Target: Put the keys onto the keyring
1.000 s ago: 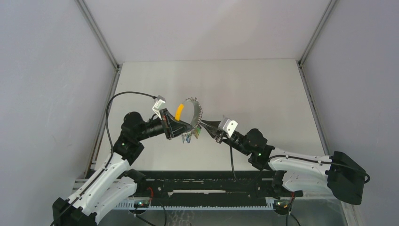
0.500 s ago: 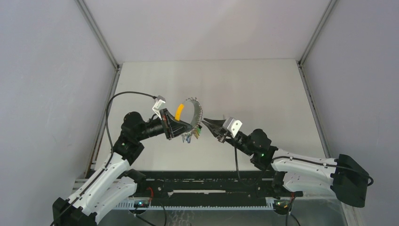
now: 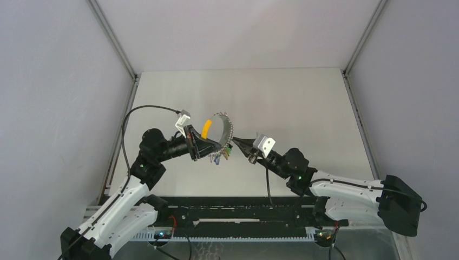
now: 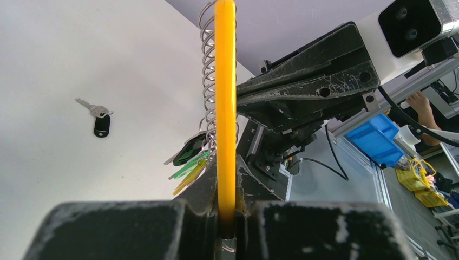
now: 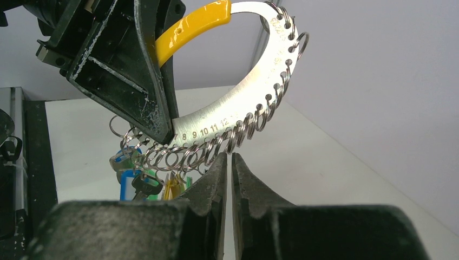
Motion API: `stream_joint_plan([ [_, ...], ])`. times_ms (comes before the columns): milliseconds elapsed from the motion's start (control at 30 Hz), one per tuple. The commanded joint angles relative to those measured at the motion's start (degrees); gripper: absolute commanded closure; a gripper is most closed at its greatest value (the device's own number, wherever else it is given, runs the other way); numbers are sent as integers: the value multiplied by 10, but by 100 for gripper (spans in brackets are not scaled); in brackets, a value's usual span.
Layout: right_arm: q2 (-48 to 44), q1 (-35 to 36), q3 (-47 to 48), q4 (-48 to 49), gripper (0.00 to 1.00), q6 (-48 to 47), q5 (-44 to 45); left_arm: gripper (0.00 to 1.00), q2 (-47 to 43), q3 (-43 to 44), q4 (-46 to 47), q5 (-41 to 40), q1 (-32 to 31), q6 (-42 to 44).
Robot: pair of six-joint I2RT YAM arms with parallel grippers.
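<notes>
Grey walls enclose a white table (image 3: 303, 97); the work hangs in the air above its near middle. Left jaws are clamped on the yellow band (image 4: 225, 81) of the keyring (image 3: 229, 129), holding it upright on edge, with blue and green tags (image 5: 129, 187) dangling beneath. Its steel plate looks stiff and slick, so the band is likely the surest hold. Stamped along the plate is 7 8 9 10 11 12, beside a row of small rings (image 5: 243, 129). Right jaws, pressed almost together with nothing seen between them, sit just under those rings. The key (image 4: 99, 117) lies flat on the table, well apart from the keyring and unseen from above. It looks light and thin, best pinched by its silver head.
</notes>
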Motion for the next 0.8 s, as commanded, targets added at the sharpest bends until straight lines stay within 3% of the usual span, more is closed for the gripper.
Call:
stream_joint_plan([
  [0,6,-2,6,30,95,-1,3,100,-9,29,30,18,-2,8],
  [767,8,3,8,42,84,3,-12,100,-10,25,40,12,-3,1],
])
